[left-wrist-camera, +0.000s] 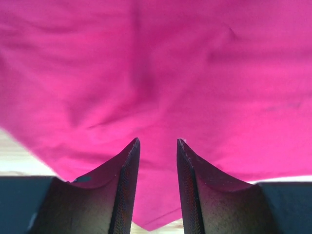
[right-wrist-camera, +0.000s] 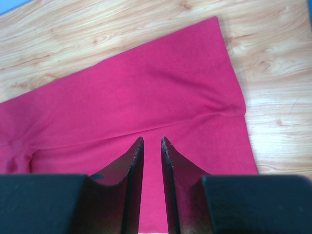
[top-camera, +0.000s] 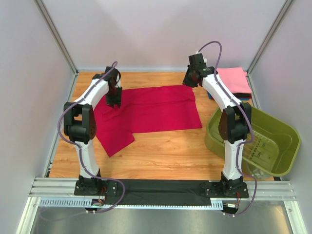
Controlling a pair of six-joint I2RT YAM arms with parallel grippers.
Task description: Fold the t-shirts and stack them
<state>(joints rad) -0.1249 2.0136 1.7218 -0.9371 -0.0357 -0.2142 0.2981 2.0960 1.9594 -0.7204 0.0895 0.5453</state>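
A deep crimson-red t-shirt (top-camera: 156, 109) lies spread flat on the wooden tabletop (top-camera: 165, 151), in its far half and left of centre. One portion trails off at an angle toward the near-left corner. The right wrist view shows the cloth (right-wrist-camera: 146, 97) lying mostly smooth, with a fold line running across it and its right-hand edge stopping on bare wood (right-wrist-camera: 273, 73).

The left gripper (top-camera: 113, 103) is lowered over the shirt's left part, near the table's left edge. In its own camera the crimson cloth (left-wrist-camera: 156, 73) fills almost the whole view, and the gripper (left-wrist-camera: 157, 142) has its two dark fingers parted with a clear gap between them and nothing clamped.

The right gripper (top-camera: 190, 82) hangs by the shirt's far-right corner, close to the table's far edge. From the wrist, this gripper (right-wrist-camera: 151, 139) shows its fingers drawn near each other with only a narrow slit between them, and it holds nothing.

At the far-right corner of the table sits a folded pink t-shirt (top-camera: 233, 78) on top of a small stack, with a blue edge (top-camera: 242, 93) showing beneath it. The stack is well apart from the crimson shirt.

An olive-green plastic basket (top-camera: 273, 121) stands at the right edge, nearer than the stack, partly behind the right arm.
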